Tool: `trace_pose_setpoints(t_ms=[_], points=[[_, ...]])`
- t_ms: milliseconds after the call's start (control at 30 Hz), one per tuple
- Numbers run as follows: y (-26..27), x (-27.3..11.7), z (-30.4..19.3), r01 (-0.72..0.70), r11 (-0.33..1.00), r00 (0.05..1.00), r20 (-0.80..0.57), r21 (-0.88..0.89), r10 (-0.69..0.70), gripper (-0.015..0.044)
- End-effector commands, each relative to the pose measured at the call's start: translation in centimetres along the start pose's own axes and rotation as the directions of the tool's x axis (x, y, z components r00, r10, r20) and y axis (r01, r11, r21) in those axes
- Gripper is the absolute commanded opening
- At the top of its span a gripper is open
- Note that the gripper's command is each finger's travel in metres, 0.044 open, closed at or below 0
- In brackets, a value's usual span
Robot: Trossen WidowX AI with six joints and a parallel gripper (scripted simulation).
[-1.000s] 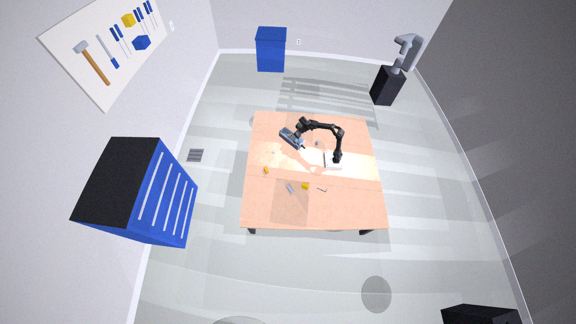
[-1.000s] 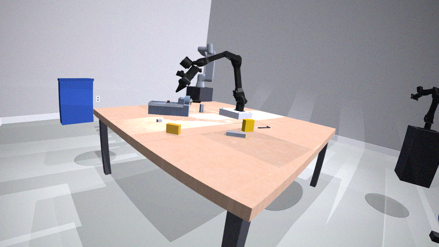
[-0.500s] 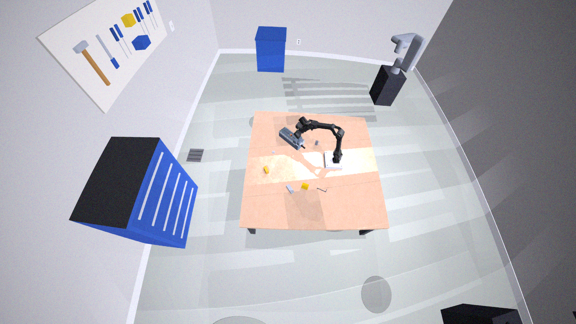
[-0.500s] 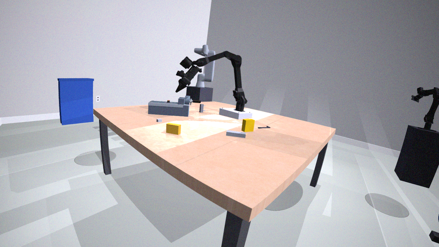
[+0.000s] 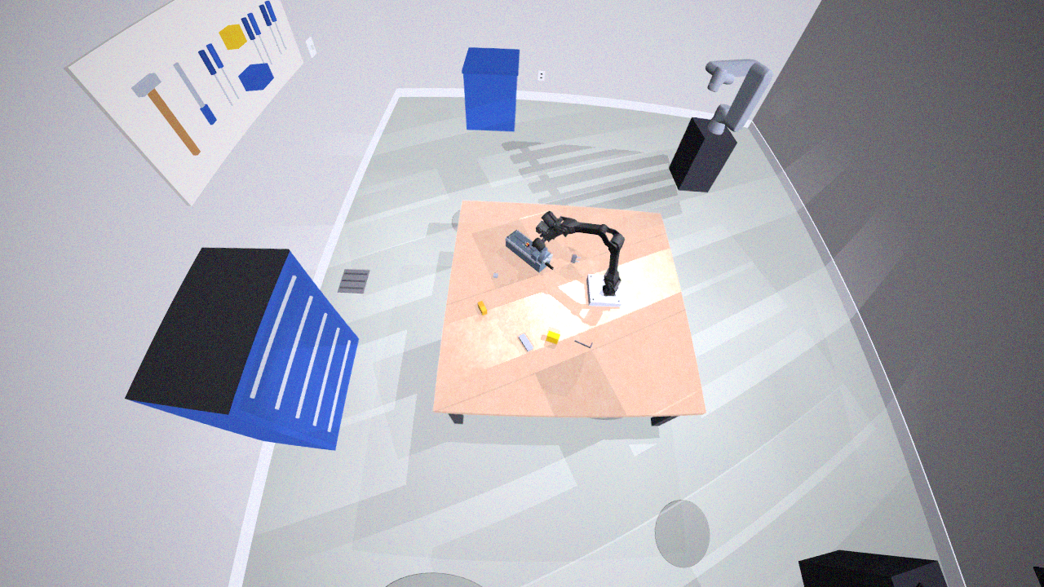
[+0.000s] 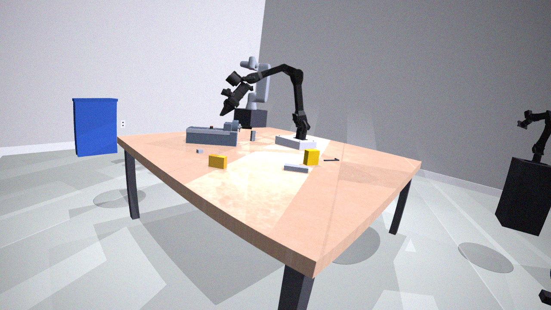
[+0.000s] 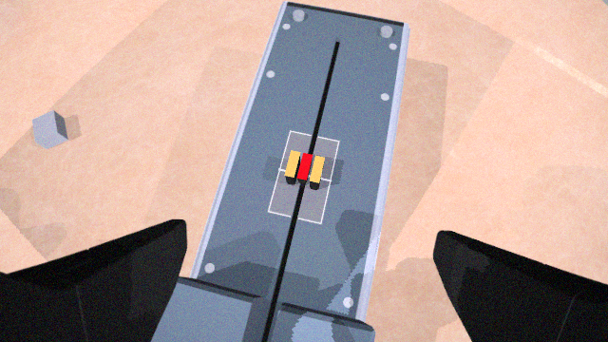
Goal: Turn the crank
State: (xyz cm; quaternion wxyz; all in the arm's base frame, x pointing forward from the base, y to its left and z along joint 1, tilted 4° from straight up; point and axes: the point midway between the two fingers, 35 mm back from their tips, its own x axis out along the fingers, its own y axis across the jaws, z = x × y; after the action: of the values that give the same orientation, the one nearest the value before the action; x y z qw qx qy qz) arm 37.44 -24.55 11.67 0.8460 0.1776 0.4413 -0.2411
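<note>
The blue-grey machine (image 5: 519,247) (image 6: 212,138) (image 7: 285,109) stands on the table's back left part. In the wrist view its red pointer (image 7: 305,167) sits between the two brass marks, one on the left (image 7: 293,164) and one on the right (image 7: 317,170). The ends of all three look level. The crank's black handle (image 5: 549,265) (image 6: 246,127) sticks out at the machine's end and is outside the wrist view. My gripper (image 5: 538,244) (image 6: 221,114) (image 7: 313,239) is wide open and empty. It hangs above the machine, touching neither the machine nor the handle.
An upright grey block (image 5: 573,258) (image 6: 252,135) stands between the machine and my white base (image 5: 594,290) (image 6: 294,143). A small grey cube (image 5: 494,275) (image 6: 199,151) (image 7: 49,129), an orange block (image 5: 482,307) (image 6: 217,161), a yellow block (image 5: 553,336) (image 6: 311,157) and a grey bar (image 5: 525,342) (image 6: 295,168) lie farther forward.
</note>
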Motion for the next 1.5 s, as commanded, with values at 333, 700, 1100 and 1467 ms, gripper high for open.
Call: trace_pose_setpoints(t_ms=[333,700,1100,1467], points=[[-0.01,0.0,0.0,0.001,1.0,1.0,0.0,0.0,-0.001,0.0099],[-0.01,0.0,0.0,0.001,1.0,1.0,0.0,0.0,-0.001,0.0],[0.0,0.0,0.0,0.0,1.0,1.0,0.0,0.0,0.0,0.0026],[0.0,0.0,0.0,0.0,1.0,1.0,0.0,0.0,0.0,0.0315]])
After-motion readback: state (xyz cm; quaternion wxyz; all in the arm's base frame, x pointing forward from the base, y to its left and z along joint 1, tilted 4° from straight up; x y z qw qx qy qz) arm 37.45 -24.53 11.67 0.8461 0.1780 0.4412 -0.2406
